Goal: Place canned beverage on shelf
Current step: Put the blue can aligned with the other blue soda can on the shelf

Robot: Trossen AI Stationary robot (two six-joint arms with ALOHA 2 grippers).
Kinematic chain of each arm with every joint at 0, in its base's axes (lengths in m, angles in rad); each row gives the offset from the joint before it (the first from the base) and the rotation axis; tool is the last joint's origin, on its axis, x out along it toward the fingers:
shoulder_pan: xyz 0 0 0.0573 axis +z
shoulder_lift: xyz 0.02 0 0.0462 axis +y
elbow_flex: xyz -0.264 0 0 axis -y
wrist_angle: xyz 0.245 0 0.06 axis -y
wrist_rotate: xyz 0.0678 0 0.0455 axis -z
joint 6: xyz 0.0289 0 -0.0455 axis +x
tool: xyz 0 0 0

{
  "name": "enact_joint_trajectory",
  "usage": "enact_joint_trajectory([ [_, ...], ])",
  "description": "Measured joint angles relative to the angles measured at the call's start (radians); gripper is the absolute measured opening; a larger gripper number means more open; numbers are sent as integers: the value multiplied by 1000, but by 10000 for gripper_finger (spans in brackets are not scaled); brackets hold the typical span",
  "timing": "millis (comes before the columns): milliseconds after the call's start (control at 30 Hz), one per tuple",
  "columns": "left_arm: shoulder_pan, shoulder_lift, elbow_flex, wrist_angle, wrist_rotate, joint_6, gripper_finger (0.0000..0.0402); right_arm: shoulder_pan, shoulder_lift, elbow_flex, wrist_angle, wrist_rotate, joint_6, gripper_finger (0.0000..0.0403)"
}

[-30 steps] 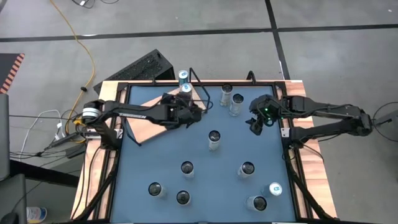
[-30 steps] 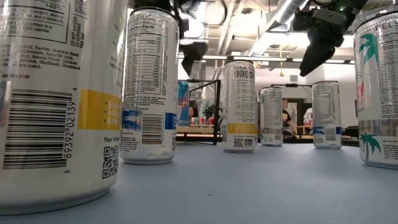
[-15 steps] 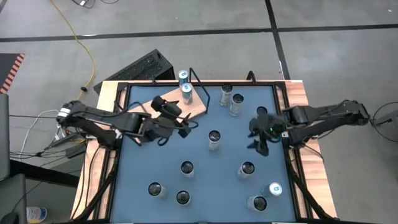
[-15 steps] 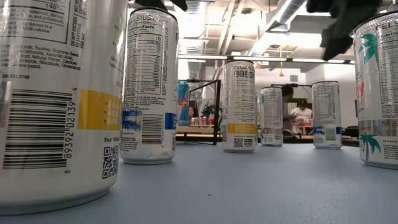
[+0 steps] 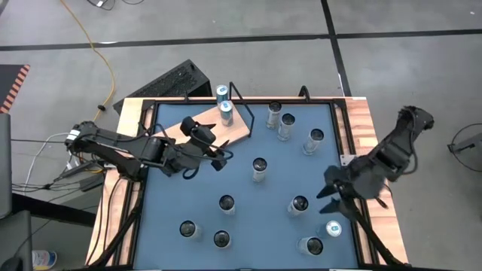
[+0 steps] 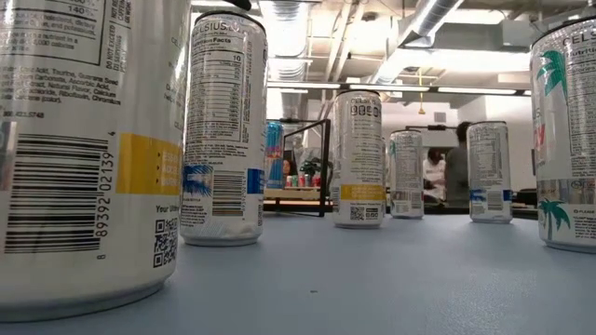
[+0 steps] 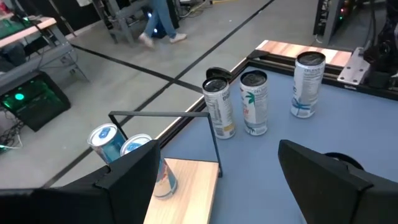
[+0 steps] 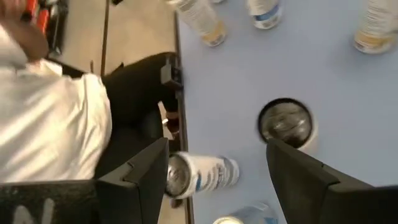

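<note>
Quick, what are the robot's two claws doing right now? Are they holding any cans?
Left gripper: open, holding nothing, beside the shelf.
Right gripper: open, holding nothing, over the table's right side.

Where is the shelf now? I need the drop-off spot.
High view: the shelf lies at the table's far left, two blue-topped cans on its wire-frame end, the left gripper beside it.

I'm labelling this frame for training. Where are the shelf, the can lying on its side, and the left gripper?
shelf (image 5: 242, 133): high view, bare pale wood near its right end.
can lying on its side (image 5: 332, 228): high view, its body.
left gripper (image 5: 221, 154): high view, midway between its open fingertips.
</note>
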Motion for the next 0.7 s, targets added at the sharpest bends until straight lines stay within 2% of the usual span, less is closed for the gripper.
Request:
enact_joint_trajectory([
  [133, 0, 0, 0, 6, 0, 7, 313, 103, 54, 36, -120, 16, 130, 255],
  [333, 0, 0, 0, 6, 0, 7, 313, 166, 137, 44, -242, -78, 415, 255],
  [600, 0, 4, 0, 8, -1, -1, 313, 198, 258, 44, -280, -86, 427, 255],
  [700, 0, 6, 0, 7, 1, 0, 313, 198, 304, 44, -257, -120, 415, 255],
])
